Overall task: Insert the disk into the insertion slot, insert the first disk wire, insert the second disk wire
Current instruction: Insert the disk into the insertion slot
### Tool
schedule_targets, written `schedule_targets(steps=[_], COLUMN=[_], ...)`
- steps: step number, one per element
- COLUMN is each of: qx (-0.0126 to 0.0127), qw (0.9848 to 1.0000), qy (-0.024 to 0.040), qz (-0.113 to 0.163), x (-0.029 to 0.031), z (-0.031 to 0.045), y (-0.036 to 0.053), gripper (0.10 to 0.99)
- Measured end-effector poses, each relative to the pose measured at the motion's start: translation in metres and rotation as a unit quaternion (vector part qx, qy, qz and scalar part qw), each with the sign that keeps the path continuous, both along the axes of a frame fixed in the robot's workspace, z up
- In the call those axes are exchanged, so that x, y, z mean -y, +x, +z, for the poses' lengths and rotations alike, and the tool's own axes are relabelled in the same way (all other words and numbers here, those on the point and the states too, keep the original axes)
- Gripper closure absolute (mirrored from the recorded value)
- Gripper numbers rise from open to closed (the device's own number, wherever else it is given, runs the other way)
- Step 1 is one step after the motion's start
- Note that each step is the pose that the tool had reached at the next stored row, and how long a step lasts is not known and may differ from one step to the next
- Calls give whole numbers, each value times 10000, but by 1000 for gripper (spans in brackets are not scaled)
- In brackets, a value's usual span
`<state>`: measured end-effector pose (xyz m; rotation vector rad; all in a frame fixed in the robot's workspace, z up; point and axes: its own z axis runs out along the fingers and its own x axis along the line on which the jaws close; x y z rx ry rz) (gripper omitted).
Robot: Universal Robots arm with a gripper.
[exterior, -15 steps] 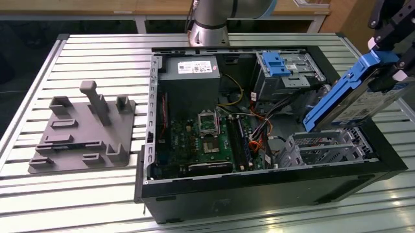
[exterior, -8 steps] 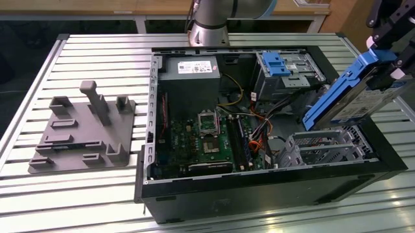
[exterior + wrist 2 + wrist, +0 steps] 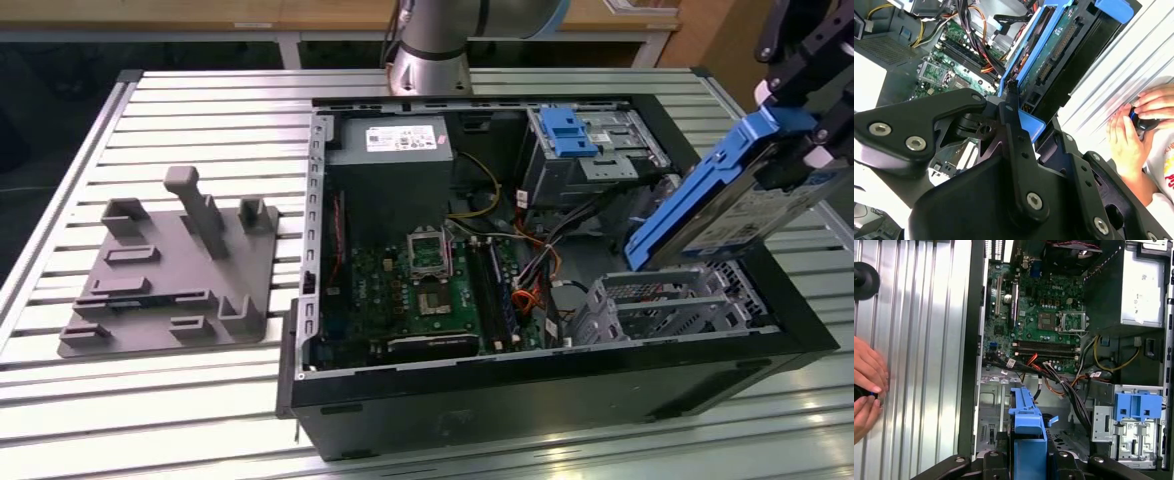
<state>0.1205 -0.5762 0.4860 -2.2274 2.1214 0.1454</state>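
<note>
We find the tool clamped on the disk, held tilted over the case, at 1 o'clock from the slot. We judge the disk not yet inserted and both wire steps outstanding.

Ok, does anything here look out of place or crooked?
The disk hangs steeply tilted in the gripper, its lower end just above the slot, not seated. Also unusual: a person's hands are on the table, close beside the case.
</note>
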Motion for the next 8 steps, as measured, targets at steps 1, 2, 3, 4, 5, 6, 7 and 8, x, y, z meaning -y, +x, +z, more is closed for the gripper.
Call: schedule_targets(steps=[1, 2, 3, 4, 5, 6, 7, 8], qx=[0, 0, 0, 0, 0, 0, 0, 0], qw=[10000, 10000, 10000, 10000, 10000, 10000, 10000, 10000], qy=[1, 0, 0, 0, 0, 0, 0, -1], qz=[0, 0, 0, -1, -2, -5, -10, -18], x=[0, 0, 0, 0, 0, 0, 0, 0], z=[-8, -15, -23, -30, -38, -44, -51, -57], y=[0, 0, 0, 0, 0, 0, 0, 0], gripper=[722, 722, 722, 722, 722, 722, 722, 722])
